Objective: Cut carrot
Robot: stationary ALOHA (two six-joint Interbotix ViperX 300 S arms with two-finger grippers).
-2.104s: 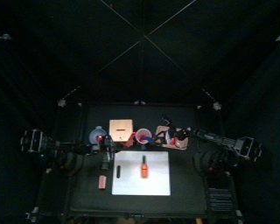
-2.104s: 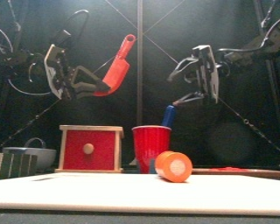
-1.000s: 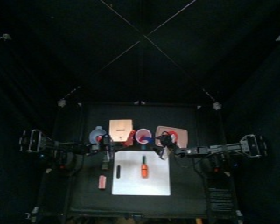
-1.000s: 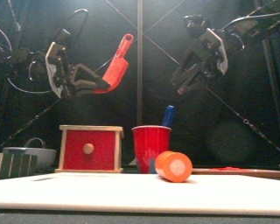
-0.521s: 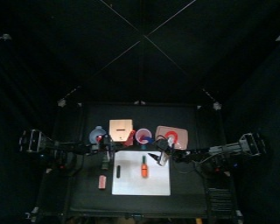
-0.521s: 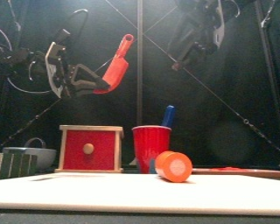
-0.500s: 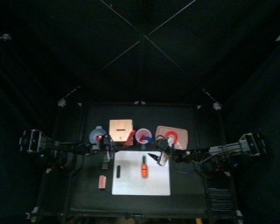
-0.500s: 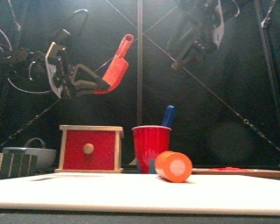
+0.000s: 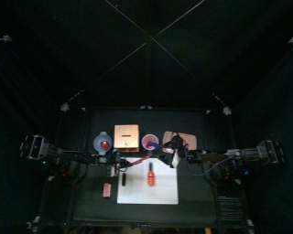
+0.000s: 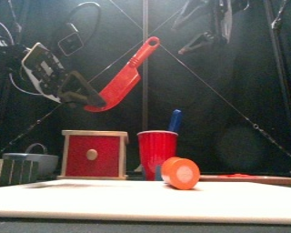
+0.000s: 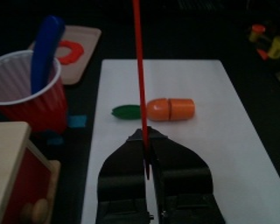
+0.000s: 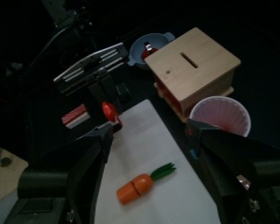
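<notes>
The carrot [image 11: 171, 108] is a short orange piece with a green tip, lying across the white cutting board [image 11: 213, 131]. From the front its cut orange end [image 10: 180, 172] faces the camera, and from above the carrot [image 9: 150, 175] sits mid-board. My left gripper [image 11: 146, 140] is shut on a red knife [image 10: 124, 77], held high and slanting over the board [image 9: 161, 187]. In the left wrist view its thin blade [image 11: 139, 70] lines up over the carrot. My right gripper [image 12: 157, 144] hangs open high above the board's far side [image 10: 209, 27], with nothing in it.
Behind the board stand a red cup [image 10: 159, 155] holding a blue utensil [image 10: 175, 120] and a red-fronted wooden box [image 10: 94, 153]. A light blue bowl [image 10: 26, 164] sits at far left. A small red object [image 9: 107, 189] lies left of the board.
My left gripper has tilted, swinging the red knife's blade out toward the middle above the board. The right gripper stays high and open, raised further.
</notes>
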